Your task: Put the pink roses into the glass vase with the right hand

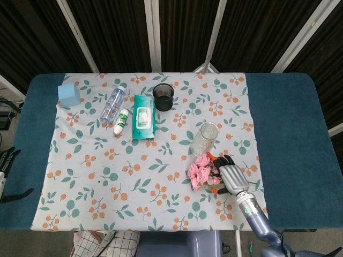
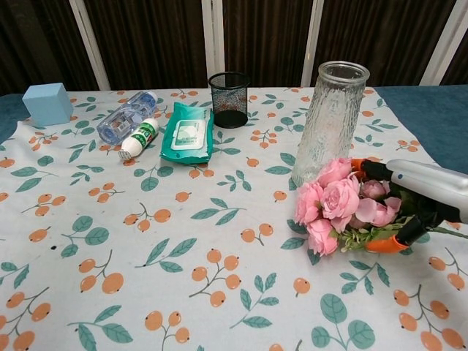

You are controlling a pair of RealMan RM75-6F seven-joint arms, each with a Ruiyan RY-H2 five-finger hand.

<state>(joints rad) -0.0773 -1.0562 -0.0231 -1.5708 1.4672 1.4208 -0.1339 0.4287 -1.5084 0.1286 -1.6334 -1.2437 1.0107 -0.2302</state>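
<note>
A bunch of pink roses (image 1: 201, 171) (image 2: 336, 205) lies on the floral tablecloth, blooms pointing left and stems pointing right. The empty glass vase (image 1: 205, 138) (image 2: 333, 124) stands upright just behind the blooms. My right hand (image 1: 231, 178) (image 2: 420, 194) is over the leafy stems, fingers above them and thumb below, straddling the bunch without clearly gripping it. The roses still rest on the cloth. My left hand (image 1: 6, 174) hangs off the table's far left edge, fingers apart and holding nothing.
A black mesh cup (image 1: 163, 97) (image 2: 229, 99), a green wipes pack (image 1: 143, 116) (image 2: 188, 134), a water bottle (image 1: 112, 104) lying on its side, a small white tube (image 1: 121, 121) and a blue cube (image 1: 69, 95) sit across the back left.
</note>
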